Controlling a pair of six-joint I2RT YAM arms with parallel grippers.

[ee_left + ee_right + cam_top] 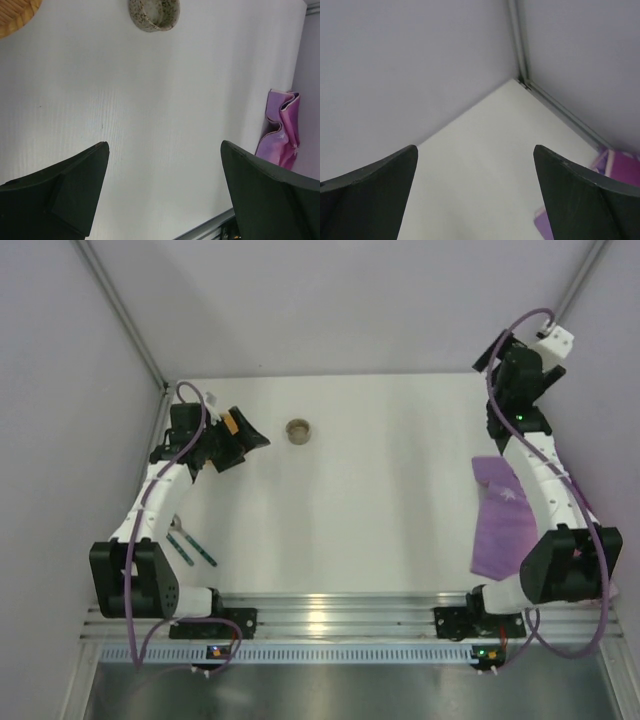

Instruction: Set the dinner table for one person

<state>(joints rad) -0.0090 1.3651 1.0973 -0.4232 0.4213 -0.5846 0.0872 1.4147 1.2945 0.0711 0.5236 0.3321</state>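
Upright, speckled cup (pixel 298 430) stands on dinner table (pixel 380 530).

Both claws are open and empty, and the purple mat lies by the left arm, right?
No. The mat lies by the right arm, as the top view shows. The left gripper and right gripper are indeed open and empty.

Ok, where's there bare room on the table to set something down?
The wide middle of the table, between cup, placemat and cutlery, is bare. The left edge is crowded with cutlery, the right with the placemat.
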